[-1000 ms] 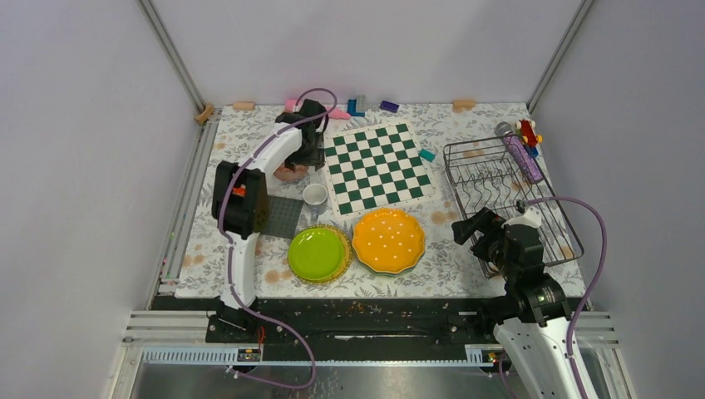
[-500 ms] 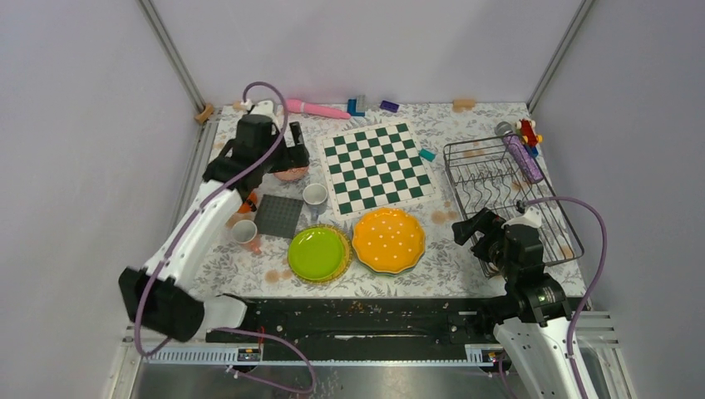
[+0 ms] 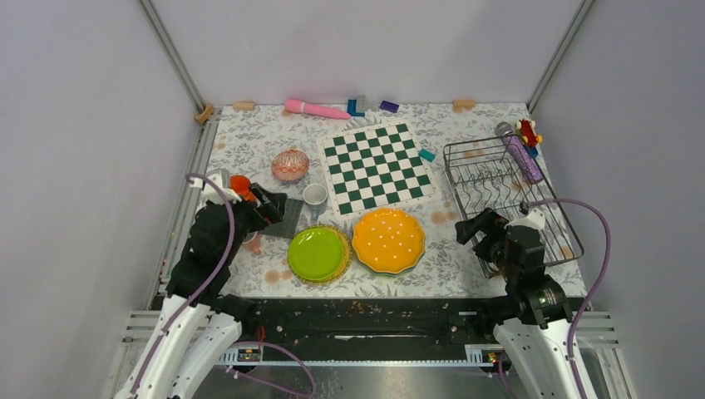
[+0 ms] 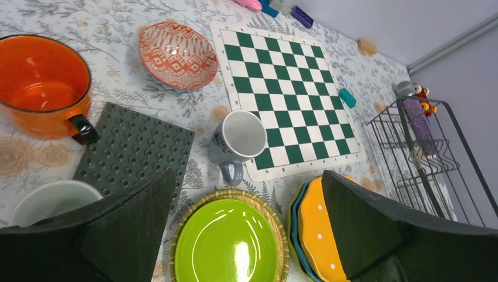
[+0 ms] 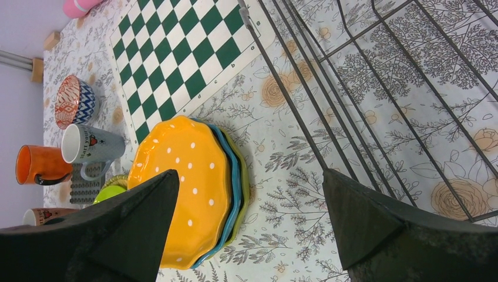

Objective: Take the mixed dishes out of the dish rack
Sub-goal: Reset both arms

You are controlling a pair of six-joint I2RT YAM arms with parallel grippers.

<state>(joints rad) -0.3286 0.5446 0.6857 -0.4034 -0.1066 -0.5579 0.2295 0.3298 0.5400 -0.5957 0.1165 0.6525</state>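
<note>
Dark wire made up the dish rack (image 3: 478,142) at the right of the desk (image 3: 249,137), and from above I saw no dish in it; only a purple tube (image 3: 524,158) lay along its far side. The tableware sat out on the desk: a lime-green plate (image 3: 317,253), an orange dotted plate (image 3: 388,239), a patterned bowl (image 3: 290,165), a white mug (image 3: 314,195) and an orange cup (image 3: 241,184). The left hand (image 3: 270,208) hung by the cups, and the right hand (image 3: 474,229) at the rack's near corner.

From the left wrist, its fingers stood spread wide with nothing between them, over a grey studded plate (image 4: 132,150) and another cup (image 4: 47,200).

From the right wrist, those fingers were likewise spread and empty. Bare rack wires ran past them, and a teal plate (image 5: 230,170) showed under the orange one.

By my reckoning the unloading was as good as finished, with nothing left to lift.
</note>
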